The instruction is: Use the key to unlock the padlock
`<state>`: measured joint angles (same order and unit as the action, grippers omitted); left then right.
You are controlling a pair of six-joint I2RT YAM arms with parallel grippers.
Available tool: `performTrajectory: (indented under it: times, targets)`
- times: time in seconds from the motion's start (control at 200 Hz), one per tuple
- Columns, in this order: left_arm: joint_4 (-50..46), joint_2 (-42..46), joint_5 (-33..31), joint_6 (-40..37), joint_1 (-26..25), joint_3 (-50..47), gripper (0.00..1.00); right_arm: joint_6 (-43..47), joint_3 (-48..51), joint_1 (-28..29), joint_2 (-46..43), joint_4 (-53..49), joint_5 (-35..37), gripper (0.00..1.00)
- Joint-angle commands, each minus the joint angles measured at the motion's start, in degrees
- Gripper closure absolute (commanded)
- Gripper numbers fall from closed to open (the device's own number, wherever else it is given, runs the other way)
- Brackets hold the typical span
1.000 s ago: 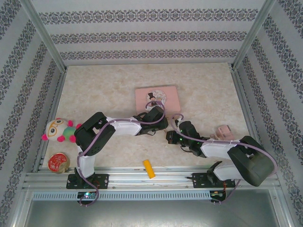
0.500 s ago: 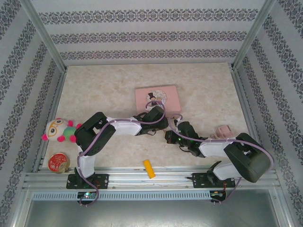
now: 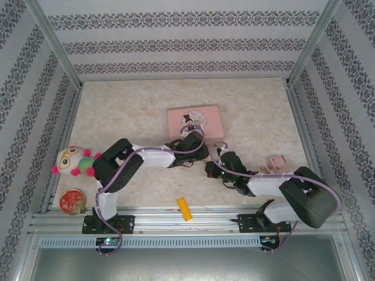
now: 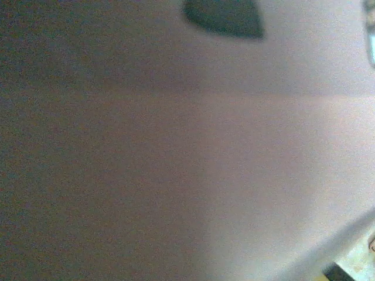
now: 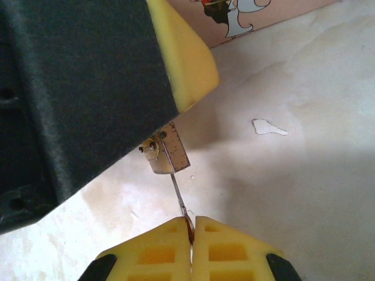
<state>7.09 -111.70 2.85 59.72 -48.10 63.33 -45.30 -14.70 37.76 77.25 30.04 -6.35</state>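
In the right wrist view the small brass padlock (image 5: 169, 152) sticks out from under my left gripper's black housing and yellow finger pad (image 5: 186, 61); its shackle is hidden there. My right gripper (image 5: 191, 227) is shut on the thin dark key (image 5: 179, 196), whose tip touches the padlock body's lower edge. I cannot tell whether the tip sits in the keyhole. From above, the left gripper (image 3: 201, 153) and the right gripper (image 3: 210, 167) meet just in front of the pink tin (image 3: 194, 122). The left wrist view is a pinkish blur.
A yellow block (image 3: 184, 209) lies near the front rail between the arm bases. A plush toy (image 3: 73, 161) and a round red-gold tin (image 3: 72, 201) sit at the left edge. A small pink object (image 3: 276, 163) rests by the right arm.
The right arm's elbow and forearm have shifted slightly; both grippers stay together by the pink tin with the same grips.
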Motion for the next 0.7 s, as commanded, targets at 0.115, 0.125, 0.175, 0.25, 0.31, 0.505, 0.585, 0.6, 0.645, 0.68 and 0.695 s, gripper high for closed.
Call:
performTrajectory:
  times: [0.115,0.125,0.175,0.25,0.31,0.505,0.585,0.6,0.645,0.68,0.695]
  targets:
    - [4.7,-1.0,3.3,2.6,-0.2,-0.3,0.73,-1.0,0.8,0.5,-2.1,2.5,3.3,1.00]
    - [4.7,-1.1,3.4,2.6,-0.2,-0.4,0.73,-1.0,0.8,0.4,-2.1,2.5,3.4,1.00]
    - [4.9,-1.2,3.6,2.7,-0.3,-0.3,0.73,-0.9,0.6,0.4,-2.0,2.5,3.2,1.00]
    - [5.1,-1.4,3.7,3.0,-0.2,-0.3,0.73,-0.9,0.2,0.5,-1.6,2.7,2.9,1.00]
    - [5.2,-1.6,3.9,3.2,-0.2,-0.2,0.73,-0.9,0.0,0.6,-1.4,2.8,2.8,1.00]
    - [5.6,-1.9,4.3,3.6,-0.2,-0.2,0.73,-1.1,-0.3,0.8,-0.4,3.7,2.9,1.00]
    - [5.7,-1.9,4.4,3.7,-0.2,-0.1,0.73,-1.3,-0.6,0.9,0.0,4.4,2.8,1.00]
    - [5.7,-2.0,4.4,3.8,-0.2,-0.1,0.73,-1.4,-0.6,0.9,0.0,4.5,2.8,1.00]
    - [5.9,-2.0,4.5,3.9,-0.2,-0.1,0.73,-1.6,-0.6,0.9,0.3,5.0,2.8,1.00]
    - [6.0,-2.2,4.5,4.0,-0.2,-0.1,0.73,-1.8,-0.7,0.9,0.5,5.5,2.8,1.00]
    - [6.1,-2.2,4.6,4.0,-0.2,-0.1,0.73,-1.9,-0.7,1.0,0.6,5.7,2.8,1.00]
